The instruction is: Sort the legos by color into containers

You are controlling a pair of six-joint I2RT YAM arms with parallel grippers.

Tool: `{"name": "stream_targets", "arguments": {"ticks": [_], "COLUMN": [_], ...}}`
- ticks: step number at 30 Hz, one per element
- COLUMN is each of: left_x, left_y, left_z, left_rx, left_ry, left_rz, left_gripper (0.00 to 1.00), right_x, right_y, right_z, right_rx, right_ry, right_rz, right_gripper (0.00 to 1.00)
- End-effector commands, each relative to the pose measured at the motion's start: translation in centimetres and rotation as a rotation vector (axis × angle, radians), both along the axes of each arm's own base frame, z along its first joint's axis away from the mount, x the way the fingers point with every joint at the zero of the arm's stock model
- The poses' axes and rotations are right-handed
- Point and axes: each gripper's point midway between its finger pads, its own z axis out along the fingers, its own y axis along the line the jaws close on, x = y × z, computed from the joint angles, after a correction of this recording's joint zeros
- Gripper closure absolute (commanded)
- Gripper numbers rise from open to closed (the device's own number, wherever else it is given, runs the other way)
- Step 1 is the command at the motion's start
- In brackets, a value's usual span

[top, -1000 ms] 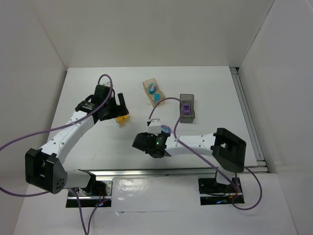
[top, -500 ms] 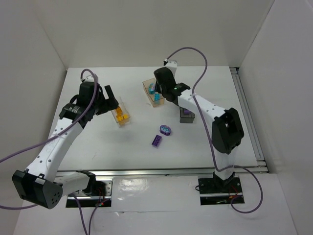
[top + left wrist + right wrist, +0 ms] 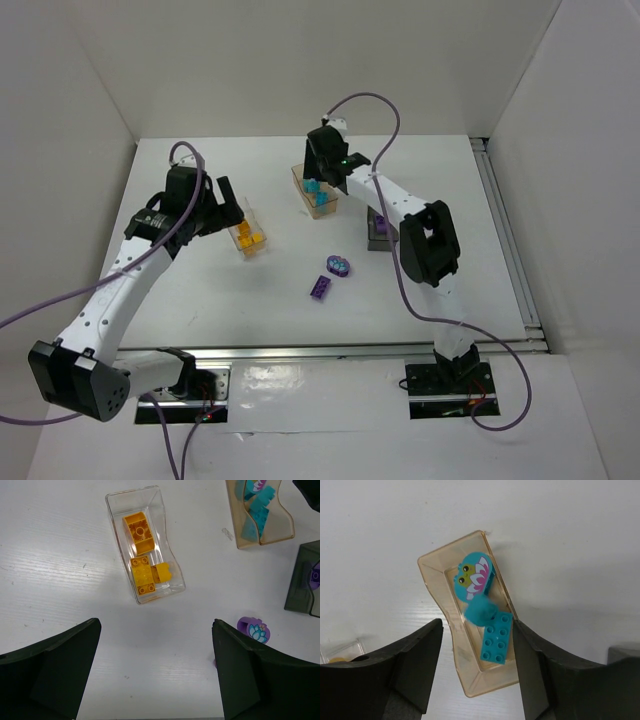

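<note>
Right gripper is hanging spread, peach bin between its fingers. Left gripper is gaping, clear bin ahead; only the top view is showing a purple brick clearly.

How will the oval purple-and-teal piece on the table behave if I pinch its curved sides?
Probably rigid: the oval piece looks like hard moulded plastic. Its rounded outline offers little flat surface to clamp, so it may twist or slip out. Small and likely light, it could slide on the smooth white table toward the purple brick beside it.
</note>
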Motion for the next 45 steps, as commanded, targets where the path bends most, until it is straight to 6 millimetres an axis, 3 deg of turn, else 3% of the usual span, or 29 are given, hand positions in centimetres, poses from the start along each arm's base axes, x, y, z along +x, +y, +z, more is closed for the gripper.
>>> {"name": "stream_targets", "arguments": {"ticks": [1, 5, 6, 7, 8, 9, 10, 12, 13, 16, 18, 23, 26, 31, 35, 36, 39, 41, 42, 44, 45], "left_x": [0.2, 0.2, 0.2, 0.2, 0.2, 0.2, 0.2, 0.3, 0.3, 0.5, 0.3, 0.5, 0.6, 0.6, 0.5, 0.5, 0.6, 0.7, 0.7, 0.7, 0.7], "left_y": [-0.1, -0.1, -0.1, -0.1, -0.1, -0.1, 0.2, 0.2, 0.2, -0.2, -0.4, -1.3, -1.6, -1.6, -1.5, -1.5, -2.0, -2.2, -2.2, -2.2, -2.2], "left_z": [0.1, 0.1, 0.1, 0.1, 0.1, 0.1, 0.1, -0.1, -0.1, -0.7, -1.1, -1.9, -2.5, -2.5, -2.3, -2.3, -2.1, -2.4, -2.4, -2.4, -2.4], "left_rx": [0.013, 0.013, 0.013, 0.013, 0.013, 0.013, 0.013, 0.012, 0.012, 0.004, 0.0, -0.033, -0.036, -0.036, -0.038, -0.038, -0.059, -0.07, -0.07, -0.07, -0.07], "left_ry": [-0.001, -0.001, -0.001, -0.001, -0.001, -0.001, -0.001, -0.002, -0.002, 0.022, 0.032, 0.038, 0.061, 0.061, 0.052, 0.052, 0.047, 0.059, 0.059, 0.059, 0.059], "left_rz": [-0.033, -0.033, -0.033, -0.033, -0.033, -0.033, -0.024, -0.024, -0.024, -0.039, -0.046, -0.083, -0.091, -0.091, -0.091, -0.091, -0.1, -0.1, -0.1, -0.1, -0.1], "left_gripper": [0.0, 0.0, 0.0, 0.0, 0.0, 0.0, 0.0, 0.0, 0.0, 0.0, 0.0, 0.0, 0.0, 0.0, 0.0, 0.0, 0.0, 0.0, 0.0, 0.0, 0.0], "right_x": [-0.7, -3.3, -5.2, -6.8, -7.9, -8.9, -11.7, -14.0, -15.7, -18.6, -20.1, -21.2, -20.9, -21.3, -21.3, -21.8, -21.2, -21.0, -20.7, -20.1, -19.3], "right_y": [-0.6, -2.4, -2.8, -2.9, -2.9, -3.5, -3.5, -3.7, -4.2, -3.3, -2.7, -2.9, -2.9, -3.6, -4.4, -4.8, -5.2, -5.5, -5.2, -5.8, -7.0], "right_z": [3.4, 4.6, 2.1, 3.7, 3.4, 2.6, 0.6, -1.2, -3.4, -4.9, -6.3, -9.4, -9.6, -11.7, -12.4, -12.9, -11.0, -10.0, -8.3, -6.7, -5.8], "right_rx": [0.009, 0.012, -0.019, -0.019, -0.023, -0.041, -0.046, -0.064, -0.076, -0.089, -0.116, -0.233, -0.248, -0.282, -0.295, -0.299, -0.275, -0.267, -0.238, -0.224, -0.237], "right_ry": [-0.037, -0.051, -0.003, -0.032, -0.034, -0.021, 0.033, 0.073, 0.124, 0.158, 0.187, 0.238, 0.237, 0.292, 0.318, 0.338, 0.293, 0.268, 0.225, 0.172, 0.138], "right_rz": [0.008, 0.0, 0.013, 0.039, 0.063, 0.084, 0.161, 0.222, 0.254, 0.356, 0.395, 0.418, 0.417, 0.391, 0.368, 0.362, 0.287, 0.265, 0.264, 0.205, 0.139], "right_gripper": [0.32, 0.3, 0.3, 0.3, 0.3, 0.3, 0.3, 0.29, 0.25, 0.15, 0.14, 0.13, 0.14, 0.28, 0.33, 0.38, 0.51, 0.53, 0.53, 0.53, 0.53]}}
